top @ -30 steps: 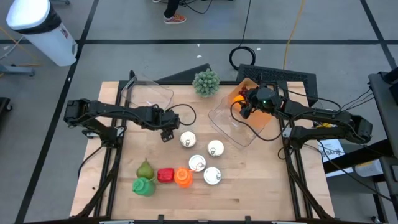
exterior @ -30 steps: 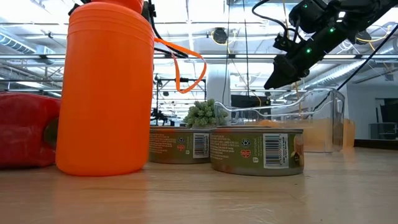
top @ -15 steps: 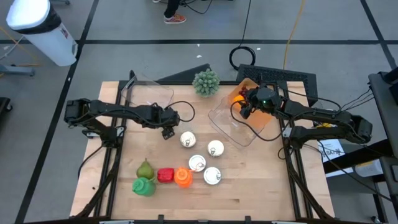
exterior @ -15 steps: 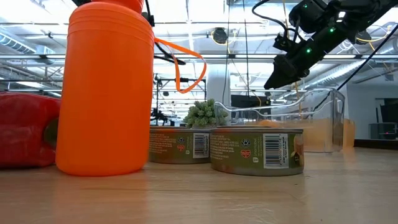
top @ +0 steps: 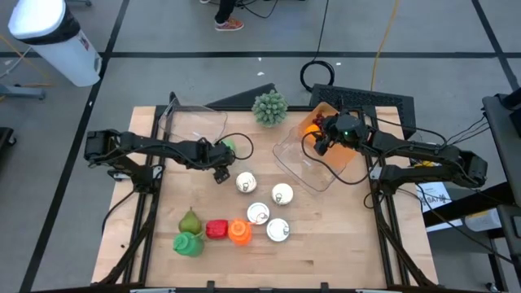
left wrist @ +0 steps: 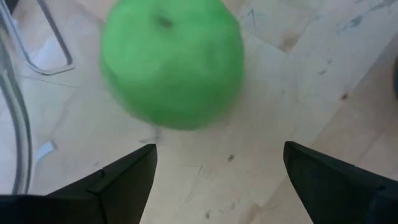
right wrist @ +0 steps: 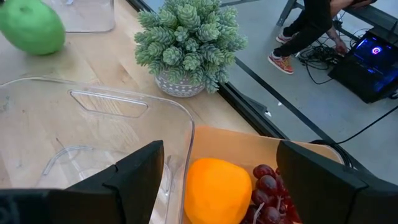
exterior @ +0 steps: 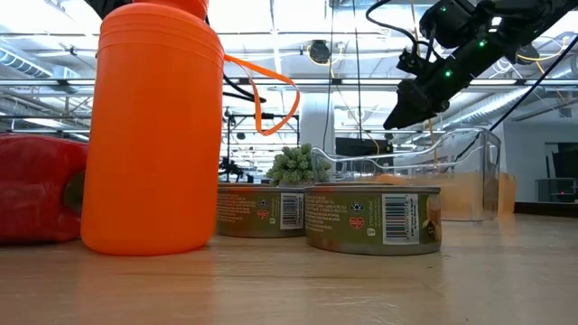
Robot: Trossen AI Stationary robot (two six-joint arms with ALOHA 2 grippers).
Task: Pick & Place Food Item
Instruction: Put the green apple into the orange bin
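A green apple (top: 229,146) lies on the table just beyond my left gripper (top: 220,157). In the left wrist view the apple (left wrist: 171,62) is blurred and sits ahead of the open fingers, clear of both; my left gripper (left wrist: 217,162) holds nothing. My right gripper (top: 323,138) hovers open above a tilted clear bin (top: 313,163) near the table's far right. Its wrist view, between its fingers (right wrist: 217,180), shows an orange (right wrist: 217,190) and grapes (right wrist: 270,183) in an orange tray, with the apple (right wrist: 31,26) far off.
A second clear bin (top: 195,122) stands at the far left and a potted succulent (top: 269,107) at the far edge. Several cans (top: 258,214) sit mid-table. A pear (top: 190,221), a green bottle (top: 187,242), a red pepper (top: 216,229) and an orange bottle (top: 239,232) line the near side.
The green apple, which could not be seen in the high view a second ago, now shows on the table just past the left gripper's fingers, on their far side. The right arm has kept still.
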